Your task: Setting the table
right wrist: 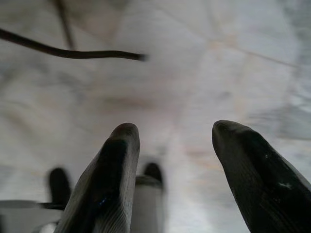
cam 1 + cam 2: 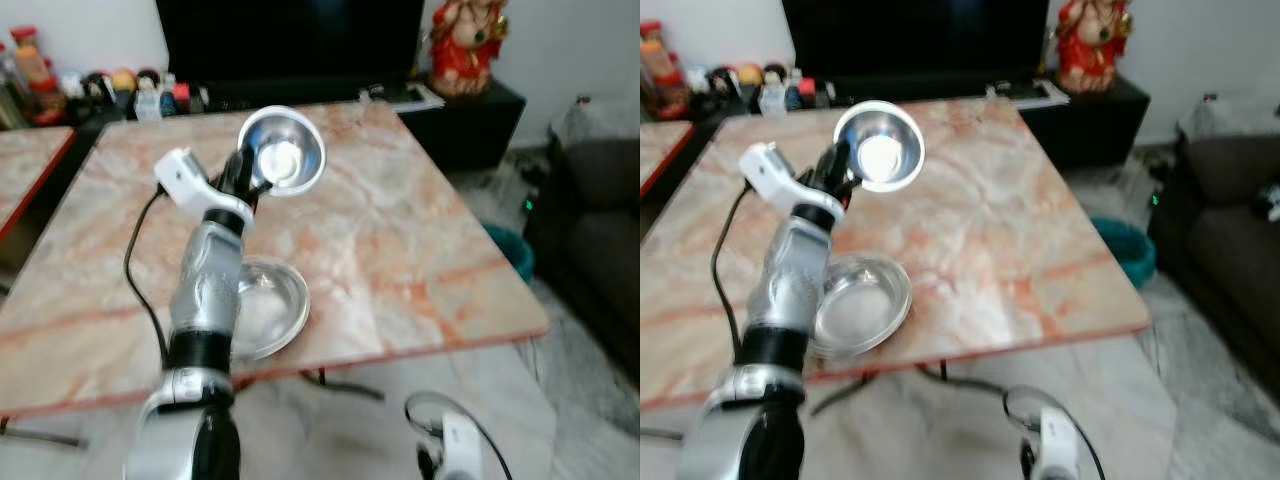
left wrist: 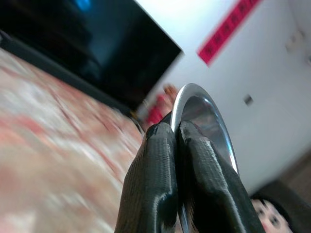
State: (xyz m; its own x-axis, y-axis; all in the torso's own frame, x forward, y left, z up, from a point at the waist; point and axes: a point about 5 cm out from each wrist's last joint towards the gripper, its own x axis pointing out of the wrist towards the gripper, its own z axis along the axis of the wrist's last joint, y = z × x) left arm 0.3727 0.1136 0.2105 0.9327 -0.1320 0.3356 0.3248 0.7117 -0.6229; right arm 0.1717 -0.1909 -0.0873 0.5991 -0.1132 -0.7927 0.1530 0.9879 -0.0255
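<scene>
— What lies nearest the camera?
— The right gripper point(image 1: 170, 160) hangs low over pale grey floor tiles point(image 2: 520, 400), its two black fingers spread wide with nothing between them.

— And on the table?
— A square, pink-veined marble table point(image 2: 400, 240) with a polished top carries a shallow round steel plate point(image 2: 270, 305) near its front edge, partly behind the silver left arm.

— Where is the bowl?
— Above the table's middle. The left gripper point(image 2: 243, 180) has its fingers pressed tight together on the rim of a shiny steel bowl point(image 2: 283, 150), held tipped so its hollow faces the camera. The wrist view shows the thin rim pinched between ribbed black pads point(image 3: 155, 184).

— Beyond that?
— A dark screen point(image 2: 290, 40) on a low black cabinet point(image 2: 470, 110), a red-and-gold figurine point(image 2: 467, 45), small bottles point(image 2: 150, 90) along the far edge, a dark sofa point(image 2: 600, 220) to the right, and a teal tub point(image 2: 515, 250) beside it.
</scene>
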